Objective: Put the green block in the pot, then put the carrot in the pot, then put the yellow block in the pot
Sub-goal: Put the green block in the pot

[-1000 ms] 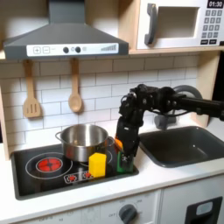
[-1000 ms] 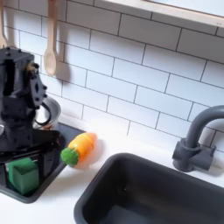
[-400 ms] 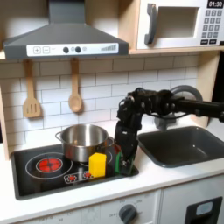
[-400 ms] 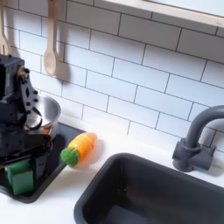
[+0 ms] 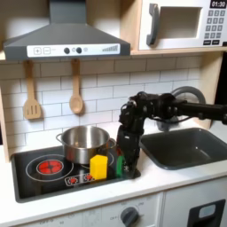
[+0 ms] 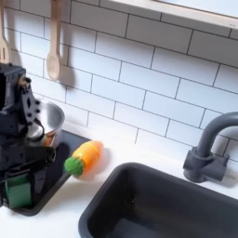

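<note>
Your claw [image 6: 20, 186] is down low over the stovetop's [image 5: 35, 176] front right corner, its fingers on either side of the green block [image 6: 19, 191]; in the second exterior view they seem to be pressing its sides, yet you cannot tell for sure whether the grip is closed. In the first exterior view the claw [image 5: 122, 165] hides only part of the block.

Just beside the claw, toward the first exterior view's left, the yellow block [image 5: 99, 167] stands upright, its long axis vertical, leaving little room on that side. Behind and further to that left sits the pot [image 5: 84, 141], mouth open upward; in the second exterior view its rim [image 6: 54, 119] shows close behind the arm.

Toward the second exterior view's right, just off the stovetop edge, the carrot [image 6: 84, 156] lies on the white table [image 6: 139, 147], its long axis slanted, leafy end pointing toward the claw and the orange end toward the wall. Past it, the sink [image 6: 158, 209] drops away, well apart from the claw.
</note>
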